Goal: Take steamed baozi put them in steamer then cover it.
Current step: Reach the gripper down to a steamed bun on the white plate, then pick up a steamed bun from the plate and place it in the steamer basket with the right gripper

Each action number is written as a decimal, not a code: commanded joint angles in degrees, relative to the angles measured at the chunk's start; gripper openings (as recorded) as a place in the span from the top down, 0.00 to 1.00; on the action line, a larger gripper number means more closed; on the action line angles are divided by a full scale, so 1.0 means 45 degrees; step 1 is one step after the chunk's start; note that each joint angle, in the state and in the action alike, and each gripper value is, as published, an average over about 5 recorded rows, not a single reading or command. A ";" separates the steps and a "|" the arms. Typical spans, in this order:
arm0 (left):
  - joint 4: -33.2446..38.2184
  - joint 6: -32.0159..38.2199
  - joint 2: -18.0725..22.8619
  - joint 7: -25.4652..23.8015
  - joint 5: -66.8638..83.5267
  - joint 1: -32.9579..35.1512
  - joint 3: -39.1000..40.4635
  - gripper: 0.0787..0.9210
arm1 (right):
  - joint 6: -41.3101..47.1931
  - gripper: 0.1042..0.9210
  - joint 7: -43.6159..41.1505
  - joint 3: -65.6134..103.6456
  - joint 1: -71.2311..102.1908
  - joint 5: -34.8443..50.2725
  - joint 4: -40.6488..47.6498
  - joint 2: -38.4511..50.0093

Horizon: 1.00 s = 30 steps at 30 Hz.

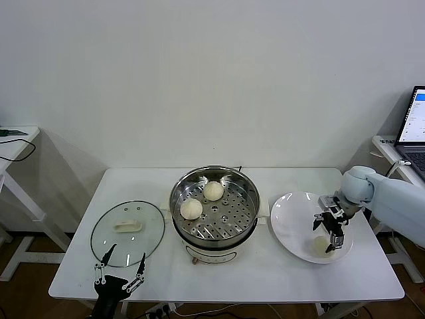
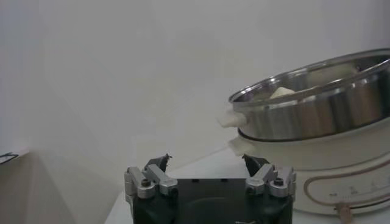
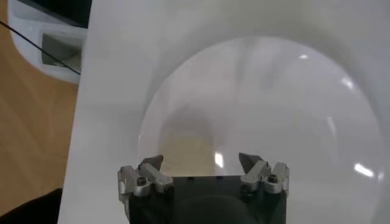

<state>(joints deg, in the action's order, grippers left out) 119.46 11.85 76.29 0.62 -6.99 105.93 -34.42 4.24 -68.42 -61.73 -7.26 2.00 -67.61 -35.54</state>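
Steel steamer pot (image 1: 214, 206): centre frame, two cream buns (image 1: 202, 200) inside.
Right gripper (image 1: 329, 234): released, above white plate (image 1: 292, 222), lower right.
Left gripper (image 1: 119, 267): released, lower left.

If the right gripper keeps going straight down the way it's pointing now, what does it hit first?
Most likely the baozi lying on the white plate: the right gripper, fingers open, hangs just above it in the head view. Depth is uncertain; slightly off line, it would meet the plate.
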 commanded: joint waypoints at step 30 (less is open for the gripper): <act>0.0124 0.0044 -0.0063 0.0041 0.0061 -0.0127 0.0103 0.12 | -0.2876 0.35 -0.0820 -0.2179 -0.6967 0.0966 -0.2575 -0.1841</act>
<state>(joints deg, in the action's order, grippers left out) 119.98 12.05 76.04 0.78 -6.73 105.35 -34.01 -1.40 -71.33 -65.91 -22.60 4.38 -74.16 -38.87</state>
